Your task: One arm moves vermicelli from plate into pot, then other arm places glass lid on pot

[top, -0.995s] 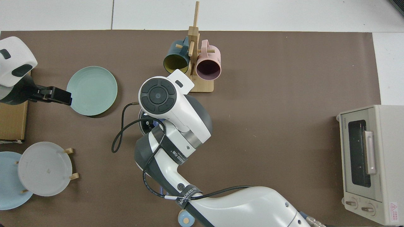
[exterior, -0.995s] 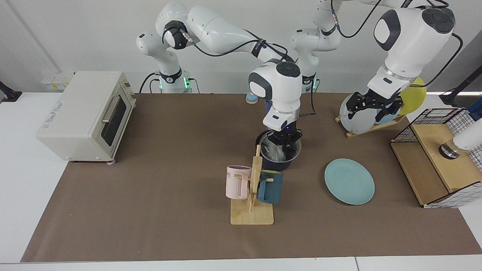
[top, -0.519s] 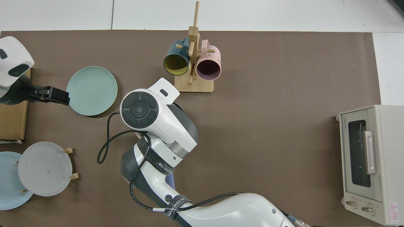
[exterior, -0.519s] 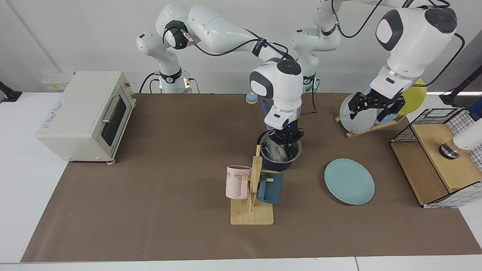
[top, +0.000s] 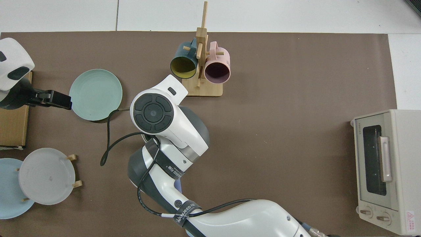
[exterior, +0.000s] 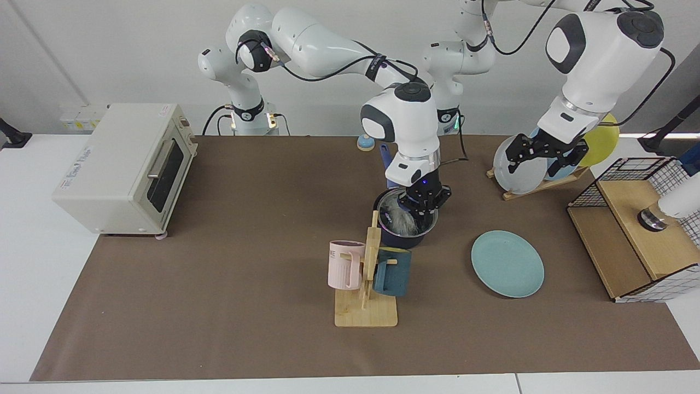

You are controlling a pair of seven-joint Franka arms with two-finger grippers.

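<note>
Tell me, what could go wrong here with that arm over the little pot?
The right gripper hangs just over the pot, close to the vermicelli; strands might cling and lift out. The mug rack stands right beside the pot, so a low swing could knock it. The left gripper waits by the plate rack.

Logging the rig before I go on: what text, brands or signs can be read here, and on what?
"WANJEED": on the black strap around the right arm.
"ME", as far as it shows: on the pink mug; the rest of its lettering is unreadable.
Toaster oven: front brand mark, side sticker and red warning triangle are too small to read.
Second strap: print too small to read.
</note>
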